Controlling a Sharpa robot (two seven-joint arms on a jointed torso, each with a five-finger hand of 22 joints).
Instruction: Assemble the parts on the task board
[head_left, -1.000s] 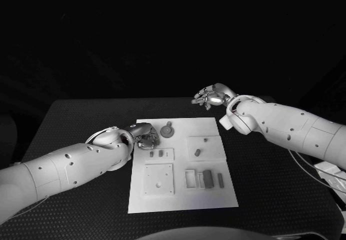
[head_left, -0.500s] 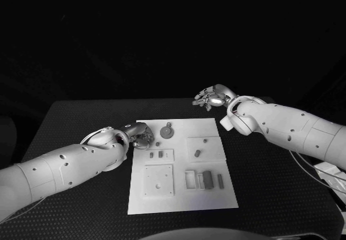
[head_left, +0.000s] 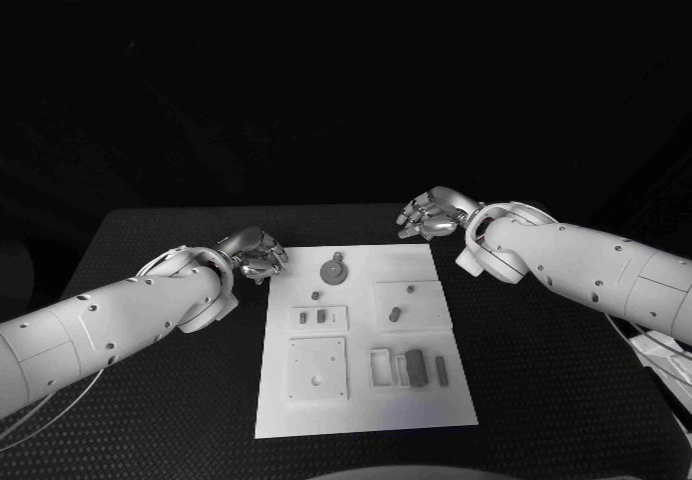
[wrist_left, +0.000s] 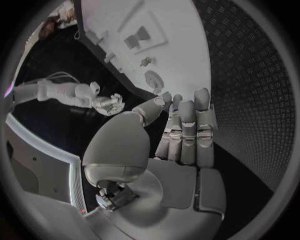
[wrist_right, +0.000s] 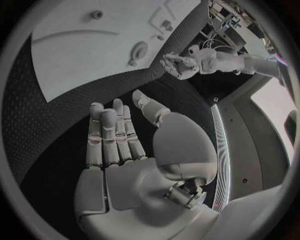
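Lying flat in the middle of the head frame, the white rectangular plastic task board (head_left: 361, 335) sits on the black textured counter (head_left: 159, 390), and the small grey parts are scattered over it: a round disc-shaped part with a short tab (head_left: 335, 270) near the board's upper edge, a short peg (head_left: 394, 313) on a raised square to the right of centre, and slim upright blocks (head_left: 415, 366) in the lower right tray. They look light, stiff and smooth, so each would probably want a fingertip pinch on its side faces; the disc lies low and may be slippery to lift. The left hand (head_left: 254, 254), at the board's upper left corner, has its fingers curled and close together with nothing in them. The right hand (head_left: 427, 218), just past the upper right corner, is likewise empty, fingers half curled.
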